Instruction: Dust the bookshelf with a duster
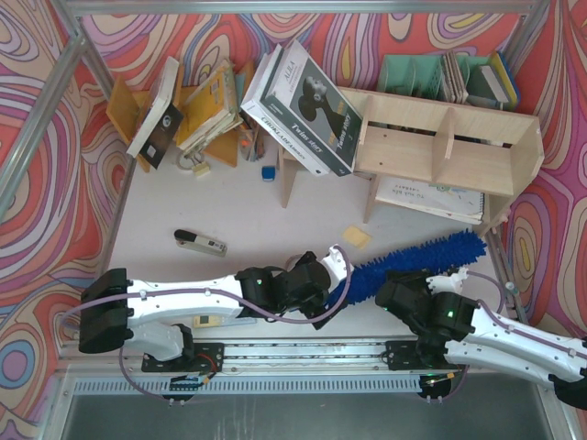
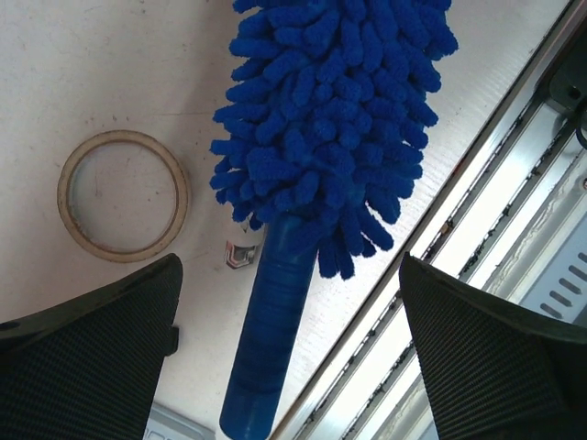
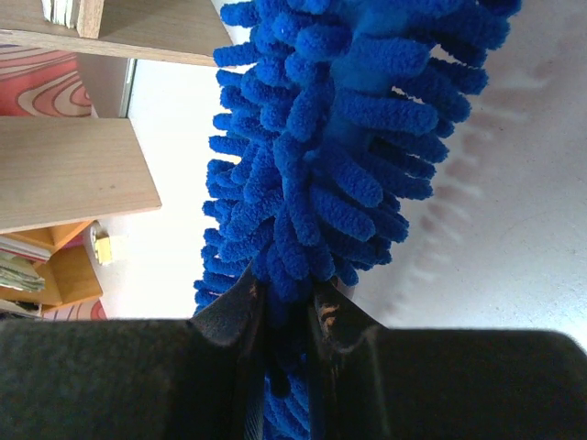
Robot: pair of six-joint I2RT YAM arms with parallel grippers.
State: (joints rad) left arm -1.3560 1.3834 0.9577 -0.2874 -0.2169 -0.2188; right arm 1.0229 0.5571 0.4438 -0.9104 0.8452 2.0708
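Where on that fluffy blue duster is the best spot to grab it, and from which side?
The short smooth handle at the duster's end, approached from above with a finger on each side. It is narrow, round and firm, while the fluffy part would likely squash. The left gripper is open astride it.

"Twist" — on black box (image 1: 310, 108)

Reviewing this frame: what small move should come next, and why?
Probably shut the left gripper on the handle of the duster. Its jaws stand open either side of that handle, while the right gripper pinches only the fluffy part, which looks like a soft hold for sweeping the bookshelf.
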